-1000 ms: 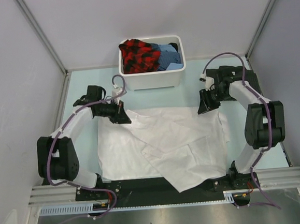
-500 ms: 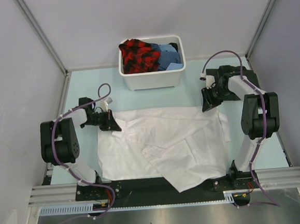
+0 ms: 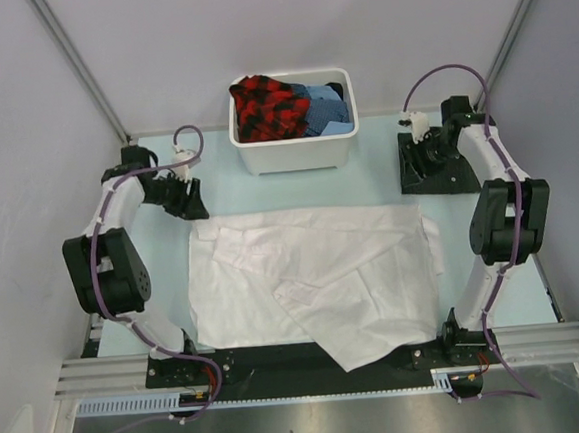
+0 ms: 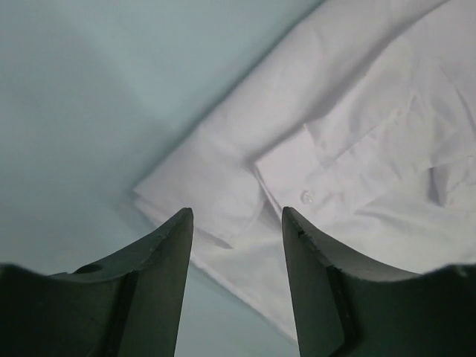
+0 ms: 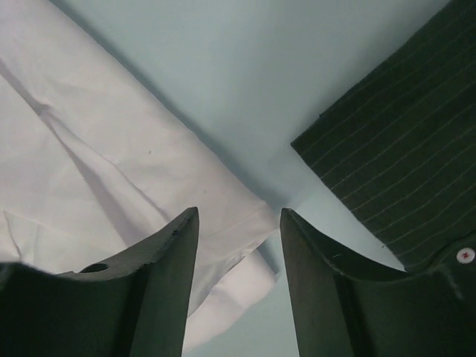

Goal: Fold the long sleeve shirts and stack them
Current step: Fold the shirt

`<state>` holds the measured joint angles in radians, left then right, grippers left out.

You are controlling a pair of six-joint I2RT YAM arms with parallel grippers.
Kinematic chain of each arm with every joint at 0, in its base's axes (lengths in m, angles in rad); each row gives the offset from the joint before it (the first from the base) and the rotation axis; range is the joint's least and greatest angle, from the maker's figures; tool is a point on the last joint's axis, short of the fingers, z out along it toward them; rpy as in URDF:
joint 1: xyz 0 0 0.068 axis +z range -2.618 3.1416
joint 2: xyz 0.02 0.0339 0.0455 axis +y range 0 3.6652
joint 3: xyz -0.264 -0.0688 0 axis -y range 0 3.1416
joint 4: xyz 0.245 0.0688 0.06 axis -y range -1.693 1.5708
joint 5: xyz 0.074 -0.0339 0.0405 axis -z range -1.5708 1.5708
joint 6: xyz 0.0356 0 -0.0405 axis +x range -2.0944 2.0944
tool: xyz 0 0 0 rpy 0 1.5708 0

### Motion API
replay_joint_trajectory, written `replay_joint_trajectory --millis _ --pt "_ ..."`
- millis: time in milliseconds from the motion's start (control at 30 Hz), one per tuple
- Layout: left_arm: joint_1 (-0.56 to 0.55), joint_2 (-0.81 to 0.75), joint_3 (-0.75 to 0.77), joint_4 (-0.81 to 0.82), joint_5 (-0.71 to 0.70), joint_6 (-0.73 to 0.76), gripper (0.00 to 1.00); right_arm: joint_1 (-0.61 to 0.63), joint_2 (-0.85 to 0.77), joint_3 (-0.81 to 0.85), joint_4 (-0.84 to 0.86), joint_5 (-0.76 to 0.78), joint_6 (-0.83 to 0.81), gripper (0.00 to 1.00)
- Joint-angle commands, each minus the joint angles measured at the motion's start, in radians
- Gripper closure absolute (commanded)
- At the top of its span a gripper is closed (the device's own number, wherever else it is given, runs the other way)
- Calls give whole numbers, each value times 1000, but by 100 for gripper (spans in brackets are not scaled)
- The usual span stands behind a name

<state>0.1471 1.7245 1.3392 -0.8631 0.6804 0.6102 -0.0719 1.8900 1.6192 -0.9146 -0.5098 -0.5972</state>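
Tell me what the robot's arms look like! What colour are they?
The left arm and right arm are twins: smooth white shells joined by chunky black joints, with a thin purple cable looping along each. The left end effector and right end effector each have two dark, curved fingers that taper toward the tips.

Surface (image 3: pixel 367 182): pale mint green, flat and matte, running up to the panels at the back and on both sides.
Back wall (image 3: pixel 285 26): plain pale grey panel, unmarked.
Left wall (image 3: pixel 17 198): the same pale grey.
Right wall (image 3: pixel 571 154): the same pale grey.
Corner posts (image 3: pixel 77 63): silvery metal strips where the back wall meets each side wall.
Front rail (image 3: pixel 106 371): ribbed aluminium bar along the near edge.
Metal sheet (image 3: pixel 316 427): brushed steel below the rail.
Light: even and soft, with only faint shadows.
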Motion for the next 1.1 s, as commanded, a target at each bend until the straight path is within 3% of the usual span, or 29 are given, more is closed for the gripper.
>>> replay_joint_trajectory --millis 0,267,467,767,867,1067 --pt "3 105 145 -115 -30 235 44 7 66 42 6 -87 -179 44" --pt "3 303 241 -70 -56 204 41 38 204 90 42 -108 -227 41" --pt "2 359 247 -112 -67 230 38 46 244 85 5 -96 -263 41" --pt "65 78 98 -34 18 209 37 21 35 5 -81 -171 -207 42" --pt "66 -26 31 -13 36 281 36 27 -12 -37 -125 -167 -196 43" --pt "54 -22 -44 -73 10 347 37 29 -11 -102 -135 -137 -155 45"
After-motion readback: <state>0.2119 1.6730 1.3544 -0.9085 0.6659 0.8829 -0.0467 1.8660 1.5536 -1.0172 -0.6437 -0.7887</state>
